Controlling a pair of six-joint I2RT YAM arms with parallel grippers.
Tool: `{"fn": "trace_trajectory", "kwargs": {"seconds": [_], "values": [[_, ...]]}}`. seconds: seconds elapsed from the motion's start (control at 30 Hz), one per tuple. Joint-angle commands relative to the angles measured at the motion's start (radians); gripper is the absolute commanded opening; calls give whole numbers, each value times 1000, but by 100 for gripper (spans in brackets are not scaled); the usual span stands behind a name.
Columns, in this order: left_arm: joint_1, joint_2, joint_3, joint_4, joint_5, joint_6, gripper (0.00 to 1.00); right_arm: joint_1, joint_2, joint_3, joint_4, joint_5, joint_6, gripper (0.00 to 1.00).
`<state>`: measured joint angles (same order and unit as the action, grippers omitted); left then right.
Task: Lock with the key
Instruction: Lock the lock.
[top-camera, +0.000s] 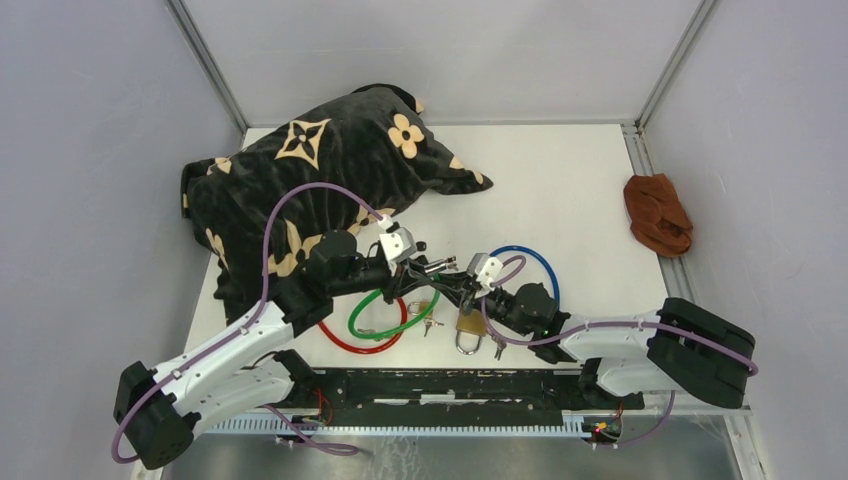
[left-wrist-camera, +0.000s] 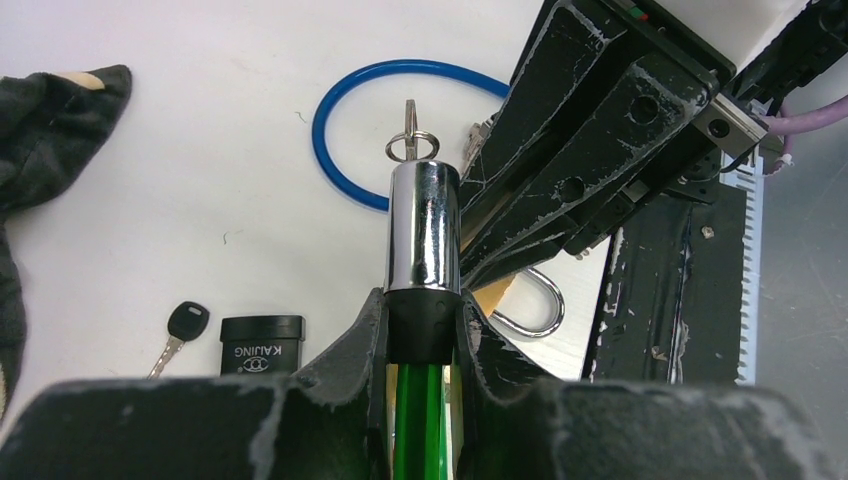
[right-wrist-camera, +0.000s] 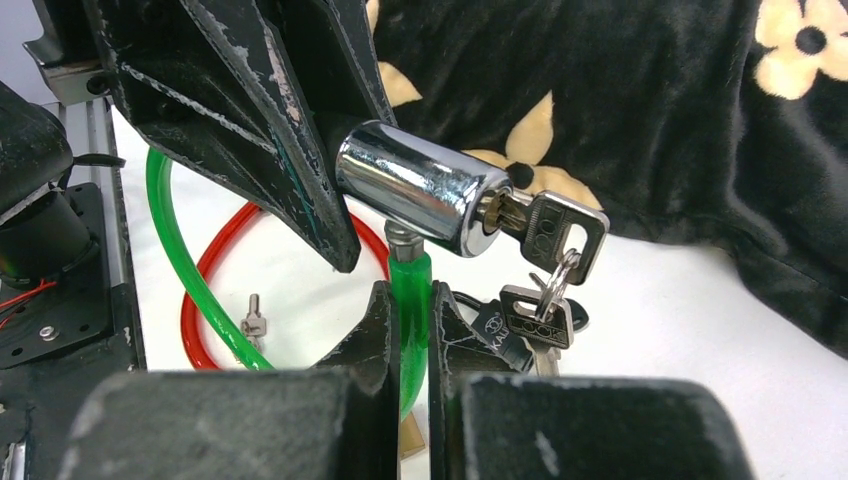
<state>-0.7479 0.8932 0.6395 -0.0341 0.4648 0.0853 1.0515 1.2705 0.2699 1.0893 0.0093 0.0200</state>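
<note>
Key (right-wrist-camera: 548, 232) sits in the end of the chrome lock cylinder (right-wrist-camera: 420, 190) over a white table (top-camera: 570, 180) walled in grey. Left of the cylinder lies a black flowered cloth (top-camera: 300, 170); my left pincer (left-wrist-camera: 423, 325) clamps the cylinder's collar, my right pincer (right-wrist-camera: 408, 320) pinches the green cable (right-wrist-camera: 160, 225) beneath it; far right, a brown cloth (top-camera: 657, 213).
</note>
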Motion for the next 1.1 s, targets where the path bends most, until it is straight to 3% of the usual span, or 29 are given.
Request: {"fn": "trace_trajectory", "kwargs": {"seconds": [0.0, 0.07, 0.1, 0.2, 0.23, 0.4, 0.57, 0.73, 0.87, 1.07], "values": [[7, -28, 119, 199, 3, 55, 2, 0, 4, -35, -205, 37, -12, 0], [7, -33, 101, 185, 13, 55, 2, 1, -22, -20, -234, -6, -37, 3], [7, -34, 93, 174, 18, 56, 2, 1, -49, -8, -261, -64, -53, 11], [7, -40, 72, 134, 26, 66, 2, -3, -144, 14, -365, -165, -106, 49], [7, -44, 67, 124, 29, 69, 2, -9, -177, 11, -404, -199, -118, 55], [7, -64, 38, 116, 72, 86, 2, -118, -361, 0, -644, -455, -139, 71], [7, -68, 29, 85, 160, 128, 2, -279, -465, 180, -977, -670, -215, 73], [8, -74, 26, 71, 224, 143, 2, -395, -451, 406, -1173, -875, -297, 71], [7, -81, 25, 54, 236, 157, 2, -423, -363, 590, -1276, -971, -298, 63], [7, -83, 22, 48, 239, 165, 2, -424, -236, 708, -1320, -1003, -200, 48]]}}
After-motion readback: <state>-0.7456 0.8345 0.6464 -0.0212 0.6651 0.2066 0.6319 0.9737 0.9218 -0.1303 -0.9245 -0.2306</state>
